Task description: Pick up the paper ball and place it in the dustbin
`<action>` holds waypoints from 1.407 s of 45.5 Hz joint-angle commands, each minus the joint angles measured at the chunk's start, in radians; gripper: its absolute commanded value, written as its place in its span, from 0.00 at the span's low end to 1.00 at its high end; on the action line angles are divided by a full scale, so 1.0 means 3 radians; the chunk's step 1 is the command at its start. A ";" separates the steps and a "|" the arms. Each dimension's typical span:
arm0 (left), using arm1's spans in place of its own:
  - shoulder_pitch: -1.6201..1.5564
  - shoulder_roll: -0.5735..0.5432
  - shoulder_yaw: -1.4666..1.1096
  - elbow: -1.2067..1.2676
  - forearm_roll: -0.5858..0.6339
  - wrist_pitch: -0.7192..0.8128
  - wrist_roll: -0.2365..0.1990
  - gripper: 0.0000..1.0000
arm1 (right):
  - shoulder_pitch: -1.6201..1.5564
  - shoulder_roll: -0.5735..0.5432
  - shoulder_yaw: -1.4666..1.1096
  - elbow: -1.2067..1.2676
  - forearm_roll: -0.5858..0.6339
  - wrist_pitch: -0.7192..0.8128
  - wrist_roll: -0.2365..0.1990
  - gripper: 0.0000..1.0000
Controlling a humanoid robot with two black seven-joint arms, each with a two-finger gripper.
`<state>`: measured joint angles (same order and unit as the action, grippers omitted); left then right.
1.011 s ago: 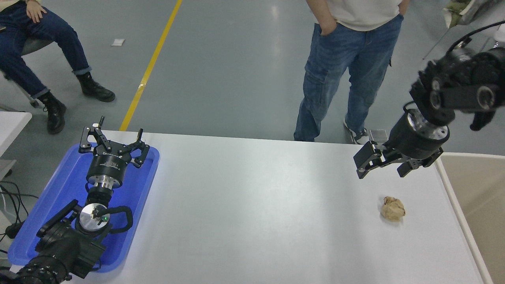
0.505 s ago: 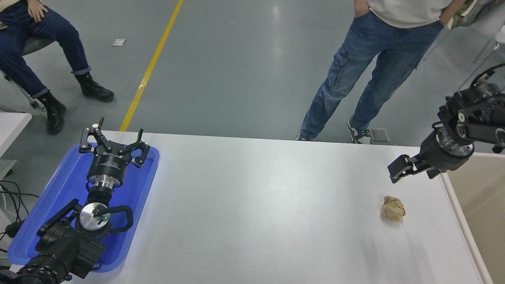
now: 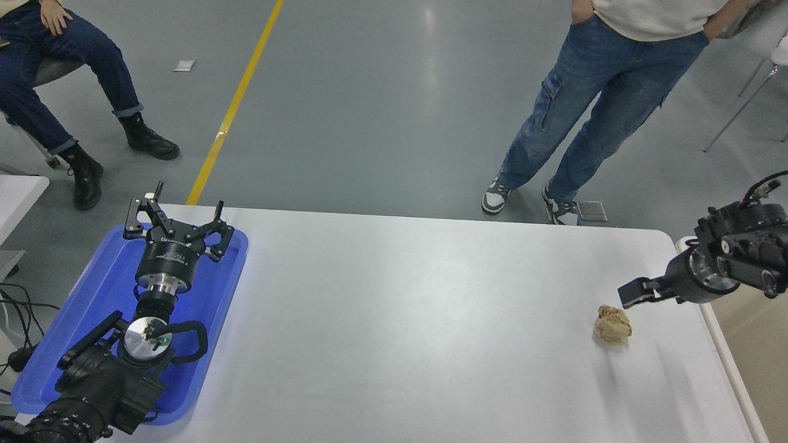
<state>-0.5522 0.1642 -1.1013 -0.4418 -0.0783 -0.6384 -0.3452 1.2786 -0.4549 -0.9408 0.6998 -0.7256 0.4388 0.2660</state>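
The paper ball (image 3: 613, 325), a small tan-brown crumpled wad, lies on the white table (image 3: 400, 320) near its right side. My right gripper (image 3: 646, 295) comes in from the right edge, low over the table, just up and to the right of the ball and apart from it. It looks open and holds nothing; one finger (image 3: 635, 291) shows, the other is mostly hidden. The dustbin (image 3: 732, 363) stands against the table's right edge; only its pale rim and part of its beige inside show. My left gripper (image 3: 175, 212) is parked open at the lower left.
A blue plastic tray (image 3: 92, 295) lies under the parked left arm at the table's left end. A person in jeans (image 3: 591, 111) stands past the far edge at the upper right. Another person (image 3: 55, 74) sits at the upper left.
My right gripper has moved right and down, from high above the table's far right to low beside the paper ball. The standing person has stepped to the right. The ball has not moved.
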 commanded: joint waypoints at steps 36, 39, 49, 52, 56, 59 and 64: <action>0.0000 0.0000 0.0000 0.0000 0.0000 0.0001 0.0000 1.00 | -0.0626 0.0350 0.0344 -0.0364 -0.0010 -0.0430 -0.0033 1.00; 0.0000 0.0000 0.0000 0.0000 0.0000 0.0001 0.0000 1.00 | -0.0652 0.0355 0.0349 -0.0369 -0.0010 -0.0481 -0.0063 0.99; 0.0000 0.0000 0.0000 0.0000 0.0000 0.0001 0.0000 1.00 | -0.0683 0.0361 0.0349 -0.0379 -0.0030 -0.0547 -0.0114 0.89; 0.0000 0.0000 0.0000 0.0000 0.0000 0.0001 0.0000 1.00 | -0.0688 0.0361 0.0349 -0.0379 -0.0036 -0.0557 -0.0125 0.86; 0.0000 0.0000 0.0000 0.0000 0.0000 0.0001 0.0000 1.00 | -0.0698 0.0361 0.0349 -0.0379 -0.0041 -0.0583 -0.0130 0.77; 0.0000 0.0000 0.0000 0.0000 0.0000 0.0001 0.0000 1.00 | -0.0713 0.0366 0.0349 -0.0379 -0.0046 -0.0598 -0.0135 0.64; 0.0000 0.0000 0.0000 0.0000 0.0000 0.0001 0.0000 1.00 | -0.0729 0.0381 0.0344 -0.0379 -0.0051 -0.0634 -0.0150 0.38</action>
<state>-0.5522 0.1641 -1.1014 -0.4418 -0.0781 -0.6381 -0.3451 1.0718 -0.3465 -0.8365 0.5877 -0.7367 0.2691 0.2301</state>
